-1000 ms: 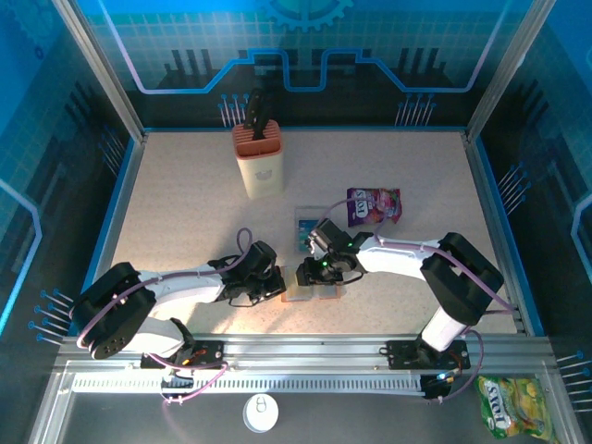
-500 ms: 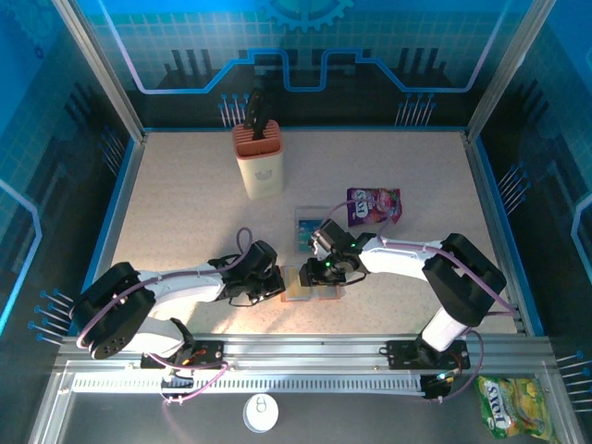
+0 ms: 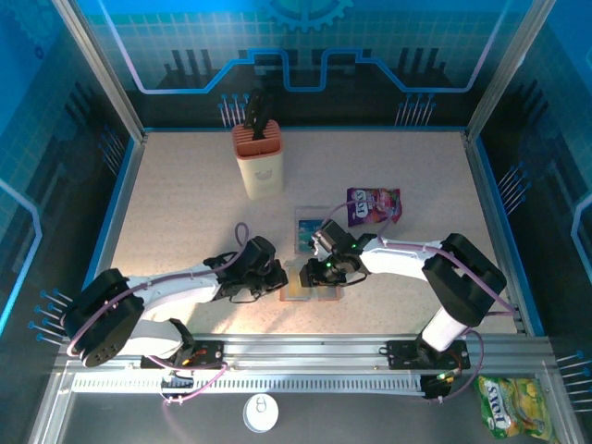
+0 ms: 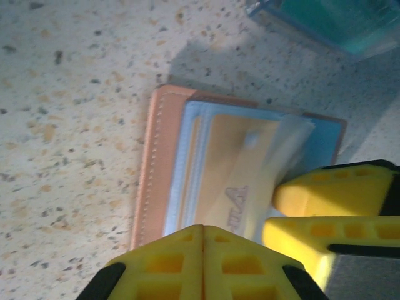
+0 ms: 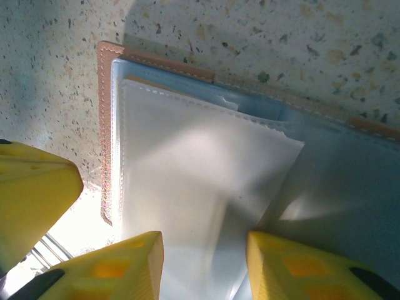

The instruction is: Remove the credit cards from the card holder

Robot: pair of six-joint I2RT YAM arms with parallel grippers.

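The brown leather card holder lies open on the table between my two grippers, its stitched edge toward the left. A tan-orange credit card sits in its grey-blue pocket under a clear flap. My left gripper is shut, fingertips together at the holder's near edge with nothing seen between them; it shows in the top view as well. My right gripper is open, its two yellow fingers astride the clear flap, seen from above just right of the left one.
A clear plastic box with teal contents stands just behind the holder. A purple snack packet lies to its right, and a tan knife block stands at the back. Bare tabletop stretches to the left.
My left arm has lifted its shut gripper slightly at the holder's edge. The right gripper has stayed almost still over the holder.
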